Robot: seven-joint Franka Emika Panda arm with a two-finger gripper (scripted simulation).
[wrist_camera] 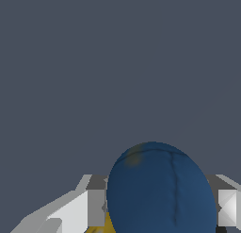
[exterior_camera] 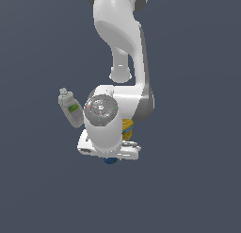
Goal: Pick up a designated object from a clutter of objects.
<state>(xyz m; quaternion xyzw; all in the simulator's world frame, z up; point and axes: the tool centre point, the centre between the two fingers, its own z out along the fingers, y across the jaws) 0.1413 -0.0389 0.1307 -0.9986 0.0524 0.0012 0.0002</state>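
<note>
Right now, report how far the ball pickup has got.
Done: the arm is down over the clutter, and the wrist view shows the blue ball sitting between the fingers. In hand: the grasp itself; contact cannot be confirmed. Left: lifting the ball clear of the yellow bottle. The grey-white bottle lies apart.

Dark-blue ball (wrist_camera: 160,189) sits between the pincer (wrist_camera: 160,203) fingers.

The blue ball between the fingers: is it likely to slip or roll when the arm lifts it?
The blue ball looks smooth and round, so it probably touches each finger only on a small patch and may slip out if the squeeze is weak. If released on the flat grey floor, it would likely roll. It seems large for the gripper, nearly filling the gap between the fingers.
</note>
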